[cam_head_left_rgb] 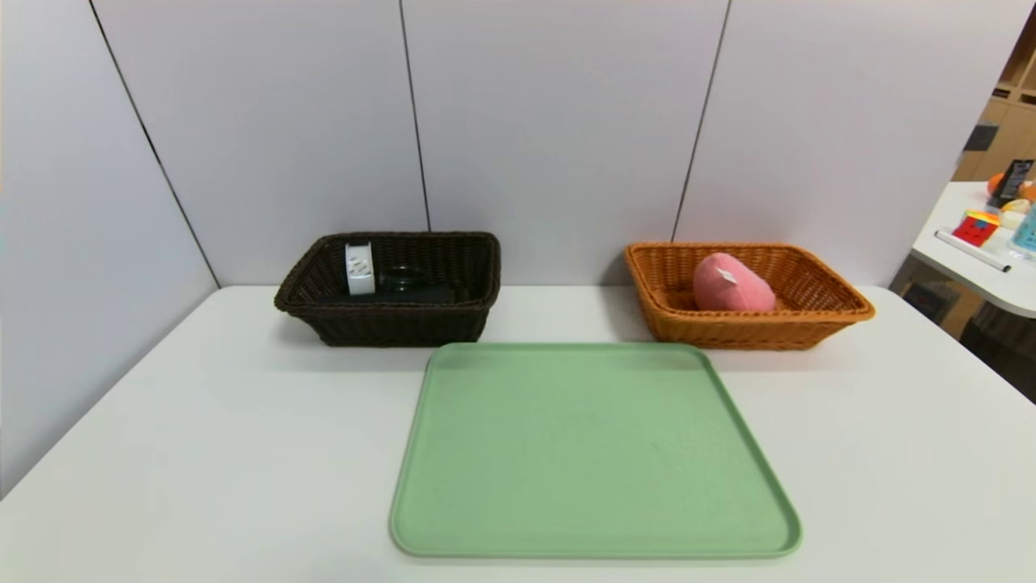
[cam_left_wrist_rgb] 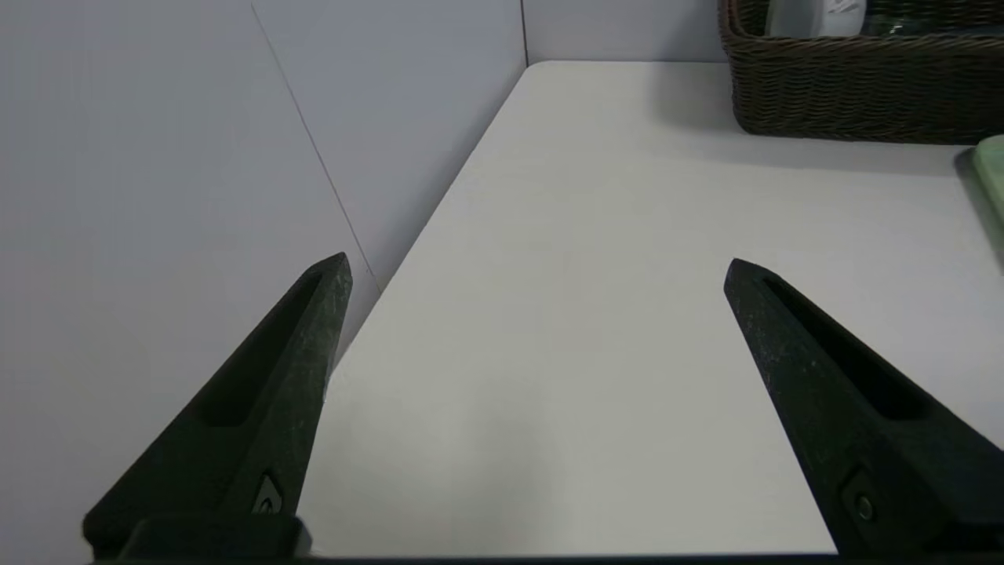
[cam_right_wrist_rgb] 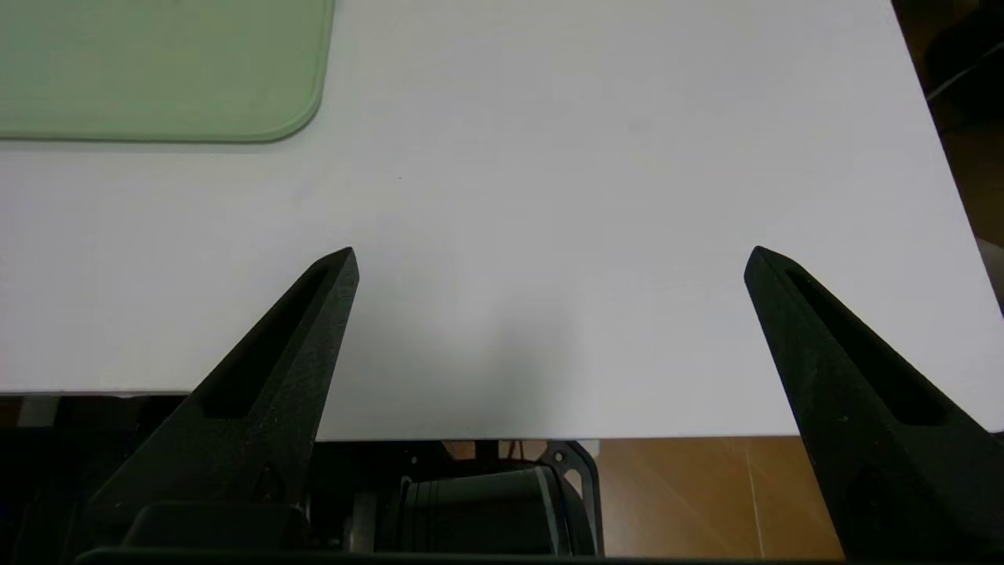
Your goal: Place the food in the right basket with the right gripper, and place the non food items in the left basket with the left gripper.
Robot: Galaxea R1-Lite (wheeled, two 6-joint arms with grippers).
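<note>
White table (cam_head_left_rgb: 243, 453), clear margins both sides of green rectangular tray (cam_head_left_rgb: 595, 453). Dark brown wicker basket (cam_head_left_rgb: 396, 325) holds non-food; orange-tan wicker basket (cam_head_left_rgb: 745, 332), pink plush peach (cam_head_left_rgb: 728, 287). Left gripper (cam_left_wrist_rgb: 538, 263), right gripper (cam_right_wrist_rgb: 555, 255): wide open, empty, over near table.

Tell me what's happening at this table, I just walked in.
Nothing is being handled right now. The left gripper and the right gripper both hang open and empty over the white table. The sorting looks finished: the pink plush peach lies in the orange-tan basket, and the white item with grey markings, a clear cup and a long black case are in the dark brown basket. The green tray holds nothing.
</note>
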